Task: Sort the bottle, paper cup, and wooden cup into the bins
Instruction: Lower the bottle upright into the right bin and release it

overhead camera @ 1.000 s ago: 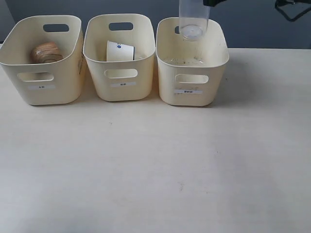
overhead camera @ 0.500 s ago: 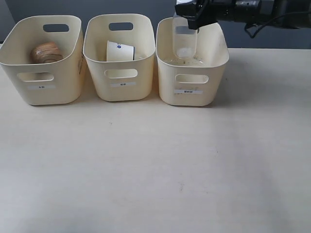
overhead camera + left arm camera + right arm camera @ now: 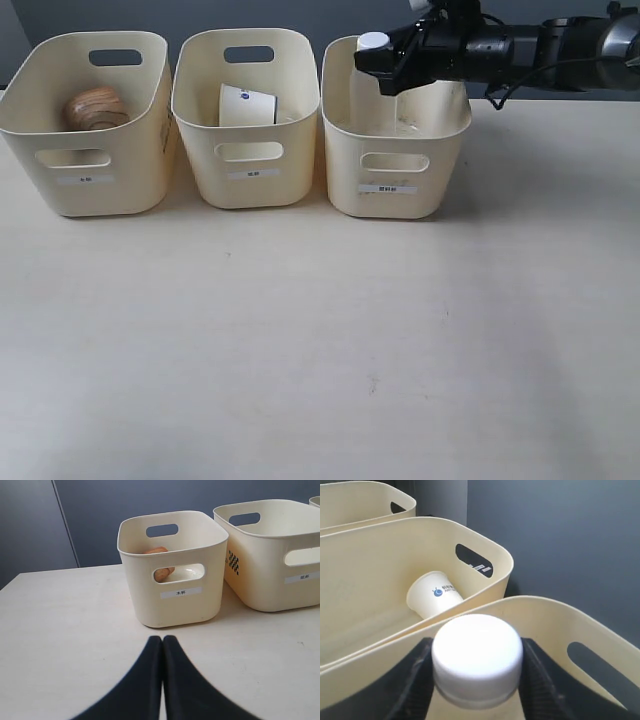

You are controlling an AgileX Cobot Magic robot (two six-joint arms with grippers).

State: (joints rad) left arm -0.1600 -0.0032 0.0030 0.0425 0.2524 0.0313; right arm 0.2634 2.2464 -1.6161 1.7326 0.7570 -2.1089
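The clear bottle (image 3: 368,92) stands upright inside the right bin (image 3: 396,205), with its white cap (image 3: 373,41) above the rim. My right gripper (image 3: 386,60) is shut on the bottle at the cap. In the right wrist view the cap (image 3: 477,645) sits between the two black fingers (image 3: 412,682). The white paper cup (image 3: 246,105) lies on its side in the middle bin (image 3: 250,192). The brown wooden cup (image 3: 95,108) rests in the left bin (image 3: 88,195). My left gripper (image 3: 162,641) is shut and empty over the table, in front of the left bin (image 3: 172,607).
The three cream bins stand side by side along the table's far edge. The pale table (image 3: 320,340) stretches in front of them. A dark wall is behind the bins. The right arm (image 3: 540,45) reaches in from the right above the table.
The bottle has come down from above the right bin into it. The right arm has moved into the exterior view with it.
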